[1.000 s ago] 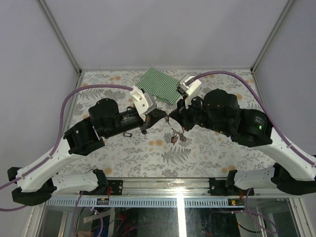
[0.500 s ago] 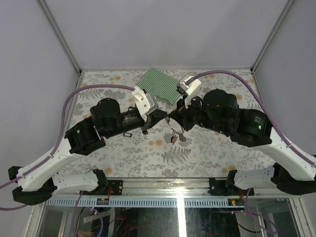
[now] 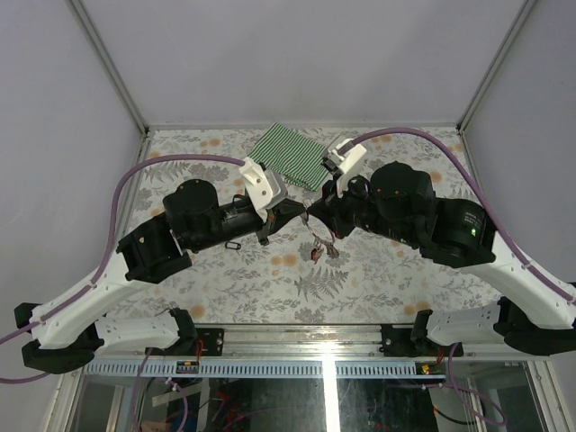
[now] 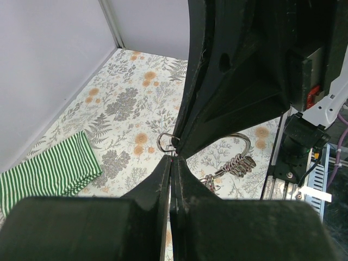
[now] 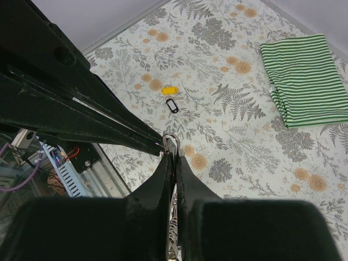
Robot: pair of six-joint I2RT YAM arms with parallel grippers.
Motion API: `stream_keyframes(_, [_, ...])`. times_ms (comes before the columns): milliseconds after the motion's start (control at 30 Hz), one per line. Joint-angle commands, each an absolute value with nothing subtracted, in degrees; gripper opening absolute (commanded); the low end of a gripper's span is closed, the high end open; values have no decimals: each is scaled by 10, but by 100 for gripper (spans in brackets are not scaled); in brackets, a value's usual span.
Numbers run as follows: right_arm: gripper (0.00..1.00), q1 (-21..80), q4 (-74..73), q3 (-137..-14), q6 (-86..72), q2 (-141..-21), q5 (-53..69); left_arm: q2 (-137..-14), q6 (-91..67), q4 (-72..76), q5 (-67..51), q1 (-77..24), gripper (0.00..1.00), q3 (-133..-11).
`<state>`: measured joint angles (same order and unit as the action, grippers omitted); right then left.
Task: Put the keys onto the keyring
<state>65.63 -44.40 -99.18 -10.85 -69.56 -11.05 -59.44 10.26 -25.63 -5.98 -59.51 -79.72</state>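
Two claws meeting in mid-air: what has each got?

— The left claw (image 4: 173,162) is pressed together on the top loop of the keyring (image 4: 239,162), a bunch of thin silver wire rings. The right claw (image 5: 172,157) pinches that same loop from the other side. The rest of the bunch dangles below them.

— And the keys?

— Both lie on the flower-print tabletop (image 5: 244,136), just beside each other and well apart from the ring. One is the yellow-tagged key (image 5: 170,89), the other the black-tagged key (image 5: 172,104). Their metal is too small to make out.

— How will it all handle?

— I'd judge the wire light, springy and slick, apt to twist out of a pinch. Grip beside the coil's split and leave the split itself free. The keys lie flat and thin, so the plastic tag looks the better hold.
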Motion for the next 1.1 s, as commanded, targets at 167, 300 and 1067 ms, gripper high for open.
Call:
stream_keyframes(167, [0,661,-428,-1015,-117,-710,-88,-589,112,-231,-69,-600,0,-821])
stream_keyframes(300, [0,661,-433,-1018,-116,-713,-86,-590,113,-231,-68,-602,0,-822])
stream_keyframes(1067, [0,661,-440,-1017,-117,-707,-65,-576,120,-216,-10,-603,0,-807])
